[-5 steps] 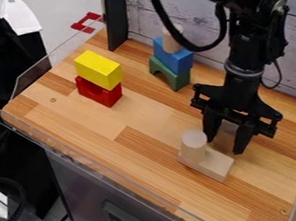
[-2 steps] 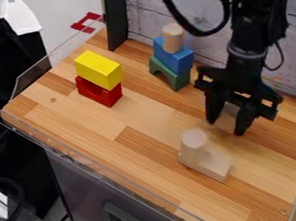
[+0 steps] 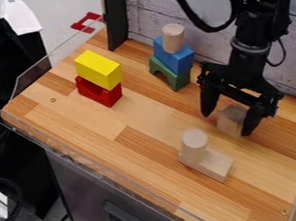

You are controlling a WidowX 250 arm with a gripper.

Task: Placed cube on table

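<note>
The gripper hangs low over the right part of the wooden table, its fingers spread apart. Between them is the plain wooden cube, with a gap showing on the left finger's side; the right finger is close beside the cube and partly covers it. Whether the cube's underside rests fully on the table is hard to tell.
Left of and in front of the gripper, a wooden cylinder stands on a flat wooden block. Behind are a green arch, blue block and cylinder, stacked. A yellow block tops a red one at left.
The gripper has moved back towards the wall together with the cube, away from the flat block. Its fingers have since opened wider around the cube.
</note>
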